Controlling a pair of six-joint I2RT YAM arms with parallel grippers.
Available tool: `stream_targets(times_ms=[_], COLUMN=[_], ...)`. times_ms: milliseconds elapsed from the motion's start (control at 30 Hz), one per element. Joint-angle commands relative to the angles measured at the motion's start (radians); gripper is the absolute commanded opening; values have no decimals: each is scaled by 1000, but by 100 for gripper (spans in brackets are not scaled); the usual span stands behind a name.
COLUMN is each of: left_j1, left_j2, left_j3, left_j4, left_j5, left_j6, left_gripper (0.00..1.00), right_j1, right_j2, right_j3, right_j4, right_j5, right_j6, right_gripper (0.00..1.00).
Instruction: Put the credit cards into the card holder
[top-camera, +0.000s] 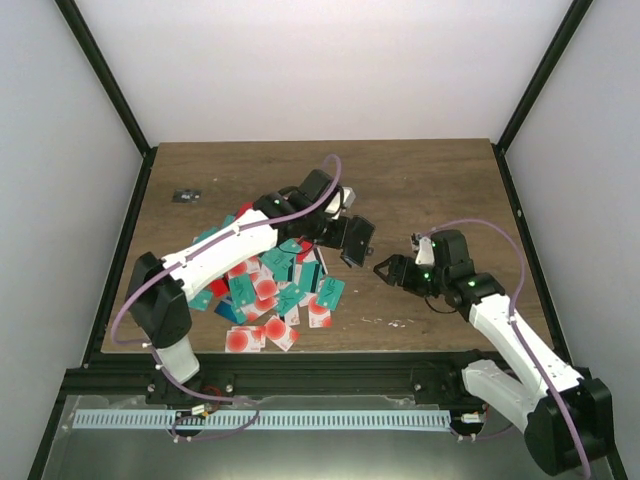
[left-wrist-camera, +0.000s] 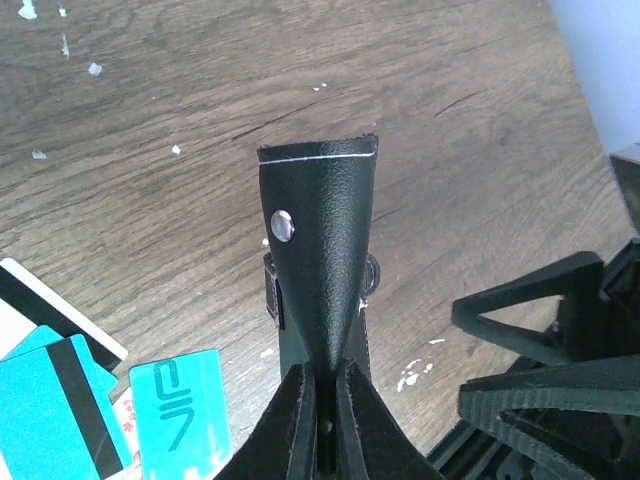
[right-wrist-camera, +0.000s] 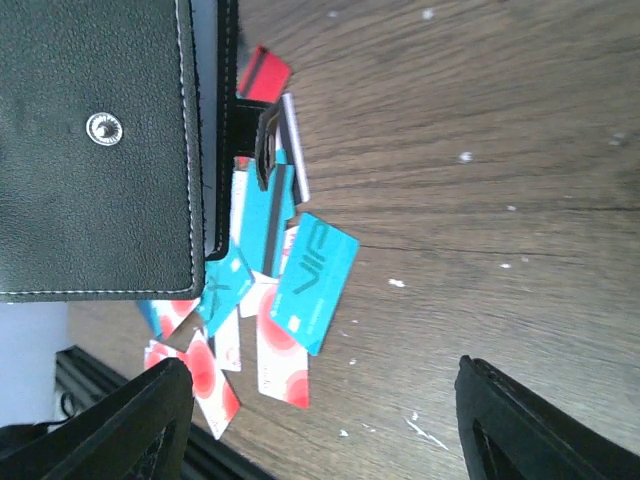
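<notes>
1. Observed left gripper (left-wrist-camera: 322, 400) pressed together, pinching one end of card holder (left-wrist-camera: 325, 240); holder held above table (top-camera: 440, 190), past right edge of card pile
2. Noted right gripper (top-camera: 385, 268) spread, empty, just right of holder, not touching; table running on to right and far edges
3. Found credit cards (top-camera: 265, 285) heaped left of holder, near front edge
4. Recorded holder as black grained leather, white stitching, round metal snap; cards thin, flat, mostly teal

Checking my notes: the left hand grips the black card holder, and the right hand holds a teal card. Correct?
No. The left hand grips the card holder, but the right hand is open and empty, as the right wrist view shows.
</notes>
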Motion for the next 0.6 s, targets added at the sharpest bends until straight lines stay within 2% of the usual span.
stream_targets(times_ms=[0, 333, 567], left_j1=[3, 3, 3], left_j2=[-66, -94, -99], left_j3=[-8, -14, -21], left_j4=[1, -3, 2], left_j5=[29, 59, 74], left_j6=[18, 22, 22], left_gripper=[4, 4, 4], right_j1=[-8, -9, -8], right_j2=[0, 55, 86], right_j3=[-11, 37, 40], right_j4=[127, 169, 199], right_j5=[-134, -69, -90], right_j6=[15, 53, 58], right_gripper=[73, 67, 62])
